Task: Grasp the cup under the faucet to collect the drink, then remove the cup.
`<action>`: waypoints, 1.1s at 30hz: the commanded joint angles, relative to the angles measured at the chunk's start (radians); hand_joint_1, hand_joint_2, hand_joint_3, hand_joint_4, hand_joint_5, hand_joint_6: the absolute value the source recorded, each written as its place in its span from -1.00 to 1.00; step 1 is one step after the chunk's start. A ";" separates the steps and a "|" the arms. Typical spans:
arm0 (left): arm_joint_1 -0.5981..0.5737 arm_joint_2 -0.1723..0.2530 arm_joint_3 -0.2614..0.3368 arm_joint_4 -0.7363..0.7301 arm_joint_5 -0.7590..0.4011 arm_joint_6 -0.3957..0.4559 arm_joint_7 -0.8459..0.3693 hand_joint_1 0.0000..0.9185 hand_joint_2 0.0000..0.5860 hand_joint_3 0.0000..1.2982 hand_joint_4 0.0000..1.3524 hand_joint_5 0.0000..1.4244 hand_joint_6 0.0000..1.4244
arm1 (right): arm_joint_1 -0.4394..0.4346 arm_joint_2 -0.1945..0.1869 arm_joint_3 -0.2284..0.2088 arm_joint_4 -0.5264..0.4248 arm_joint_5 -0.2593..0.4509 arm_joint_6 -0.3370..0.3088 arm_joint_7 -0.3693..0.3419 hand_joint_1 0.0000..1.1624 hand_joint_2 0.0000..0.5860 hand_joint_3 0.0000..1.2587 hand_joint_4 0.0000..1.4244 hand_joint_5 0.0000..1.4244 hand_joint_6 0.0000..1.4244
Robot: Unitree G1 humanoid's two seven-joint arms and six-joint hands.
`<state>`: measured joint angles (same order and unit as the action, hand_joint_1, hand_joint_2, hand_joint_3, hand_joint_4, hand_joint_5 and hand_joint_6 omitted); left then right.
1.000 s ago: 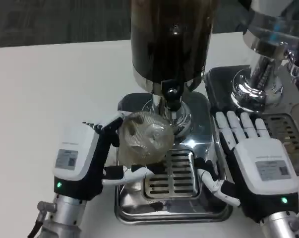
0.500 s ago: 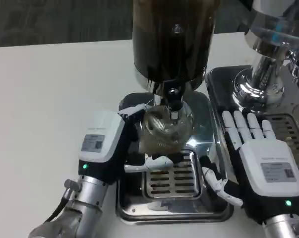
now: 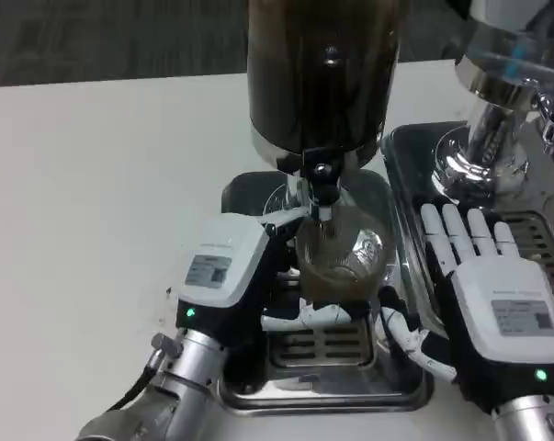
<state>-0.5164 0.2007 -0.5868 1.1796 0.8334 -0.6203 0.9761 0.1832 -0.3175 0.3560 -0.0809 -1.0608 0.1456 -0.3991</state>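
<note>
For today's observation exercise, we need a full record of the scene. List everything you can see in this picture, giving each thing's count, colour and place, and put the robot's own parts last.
Table: one, white, under everything.
Drink dispenser: one, dark drink in a clear tank on a silver base, centre back.
Faucet: one, black and silver, below the tank, right above the cup.
Cup: one, clear, held on the tray under the faucet.
Drip tray: one, silver with a slotted grate, in front of the dispenser.
Second dispenser: one, silver base with clear tank, back right, on its own tray.
Left hand: one, white and black, grips the cup from its left.
Right hand: one, white and black, fingers extended, right of the drip tray.
</note>
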 commanded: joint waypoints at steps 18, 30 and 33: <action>0.107 0.100 0.100 -0.113 -0.112 -0.120 -0.053 -1.00 -1.00 -0.91 -0.96 -0.50 -0.69 | -0.005 0.010 -0.010 0.034 0.069 -0.023 -0.032 -0.58 0.34 -1.00 -1.00 -1.00 -0.97; 0.224 0.163 0.207 -0.294 -0.219 -0.186 -0.192 -1.00 -1.00 -1.00 -1.00 -0.75 -0.89 | -0.011 0.014 -0.023 0.043 0.117 -0.052 -0.040 -0.55 0.20 -1.00 -1.00 -1.00 -0.94; 0.290 0.194 0.270 -0.406 -0.317 -0.226 -0.298 -1.00 -1.00 -1.00 -1.00 -0.86 -0.99 | 0.000 0.016 -0.037 0.035 0.152 -0.065 -0.036 -0.58 0.07 -1.00 -1.00 -1.00 -0.93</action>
<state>-0.2749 0.3607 -0.3626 0.8419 0.5866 -0.8148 0.7509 0.1714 -0.3067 0.3356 -0.0397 -0.9362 0.0971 -0.4254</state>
